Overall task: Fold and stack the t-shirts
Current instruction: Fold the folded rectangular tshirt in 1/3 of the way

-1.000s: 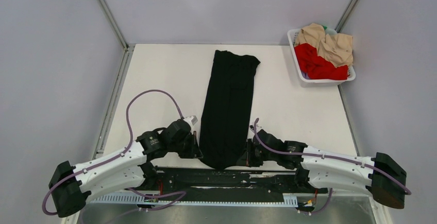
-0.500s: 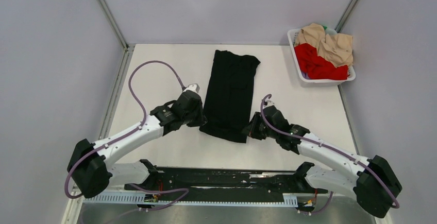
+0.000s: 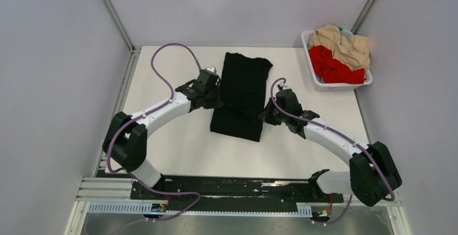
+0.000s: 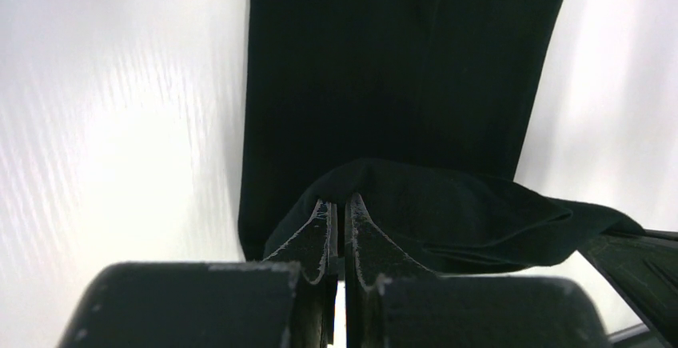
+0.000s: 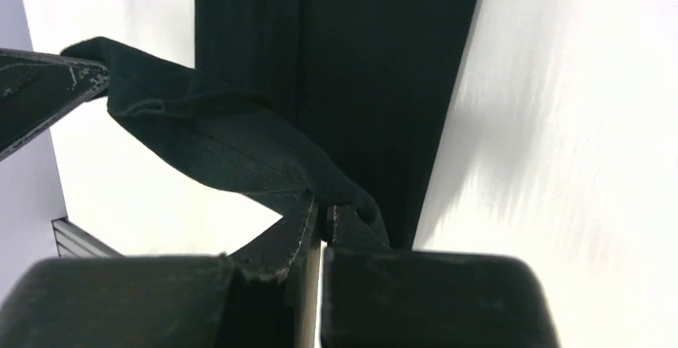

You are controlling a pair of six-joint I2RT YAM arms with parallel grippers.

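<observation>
The black t-shirt (image 3: 243, 86) lies as a narrow strip down the middle of the white table, its near end lifted and carried over the rest. My left gripper (image 3: 214, 95) is shut on the near left corner of the shirt (image 4: 384, 196). My right gripper (image 3: 268, 115) is shut on the near right corner (image 5: 264, 156). The held hem sags between the two grippers above the flat part of the shirt. The red t-shirt (image 3: 332, 65) and beige t-shirt (image 3: 345, 43) lie crumpled in the basket. The white tag is hidden.
A white plastic basket (image 3: 315, 78) stands at the far right corner of the table (image 3: 178, 148). Grey walls close in the left, back and right sides. A metal rail with the arm bases (image 3: 232, 192) runs along the near edge.
Both grippers have moved away from the near edge toward the far side, carrying the shirt's near hem up and over the strip. The visible strip has become shorter.
</observation>
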